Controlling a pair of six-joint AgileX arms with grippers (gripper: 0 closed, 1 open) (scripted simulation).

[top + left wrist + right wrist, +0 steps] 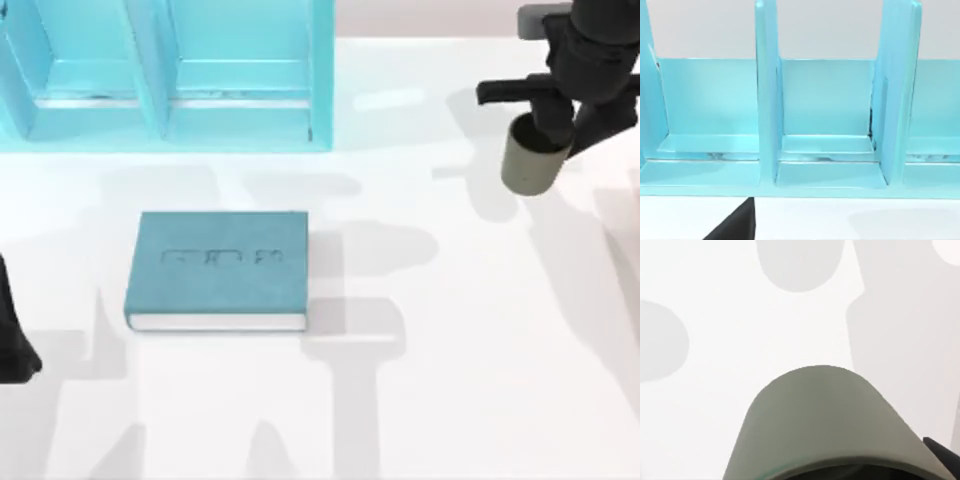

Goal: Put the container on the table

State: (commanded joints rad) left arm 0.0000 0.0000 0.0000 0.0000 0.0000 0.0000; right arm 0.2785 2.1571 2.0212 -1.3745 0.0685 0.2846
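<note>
Below and left of the right gripper (548, 140) the table (450, 330) lies bare; the book (218, 268) and shelf unit (165, 75) stand far left.

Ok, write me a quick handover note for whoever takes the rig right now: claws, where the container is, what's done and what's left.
Right claw: at the table's far right, shut on the container, gripping it at the rim.
Left arm: parked at the table's left edge, wrist camera facing the light-blue shelf unit.
Container: its shadow falls offset on the white table, so it looks to be held above the surface rather than resting on it.
Teal book: lying flat, front left of centre, well away from the container.
Done: container grasped.
Left: lower it onto bare table, open the claw, withdraw.
</note>
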